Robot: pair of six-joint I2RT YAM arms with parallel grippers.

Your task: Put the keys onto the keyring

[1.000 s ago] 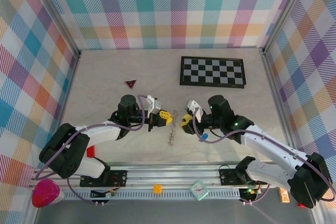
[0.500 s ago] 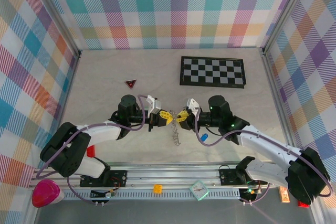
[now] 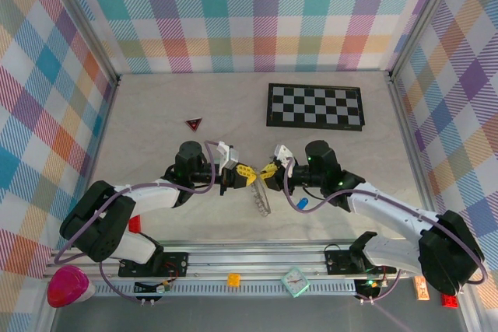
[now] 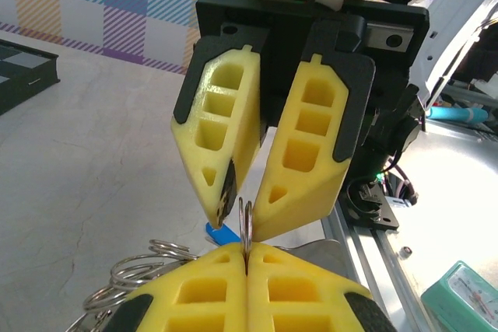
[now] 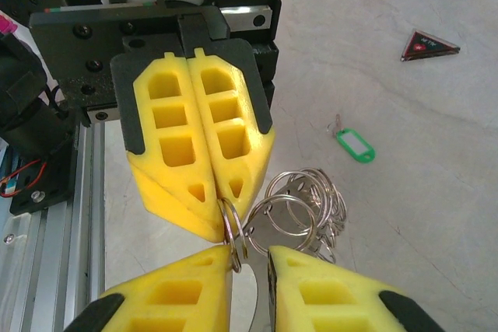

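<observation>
Clearly, the left claw (image 5: 221,225) pinches the keyring (image 5: 236,248) tight while the right claw (image 4: 242,223) stands partly open around it.

The thin grey metal keyring (image 5: 233,232) and its silvery chain of rings (image 5: 305,201) gleam, polished. The left end effector (image 5: 220,225) has matt yellow plastic fingers (image 5: 175,145). The mint-green-headed key (image 5: 355,146) looks like glossy plastic; the pale surface (image 5: 412,215) is matt and faintly mottled.

Keyring (image 4: 247,227): thin grey metal loop, held upright and edge-on, raised off the table (image 3: 156,114); silvery chain links (image 5: 302,206) are hung from it.

Keys: blue-headed key (image 3: 302,204) and mint-green-headed key (image 5: 354,147), both laid flat on the table, unattached, apart from the loop.
</observation>
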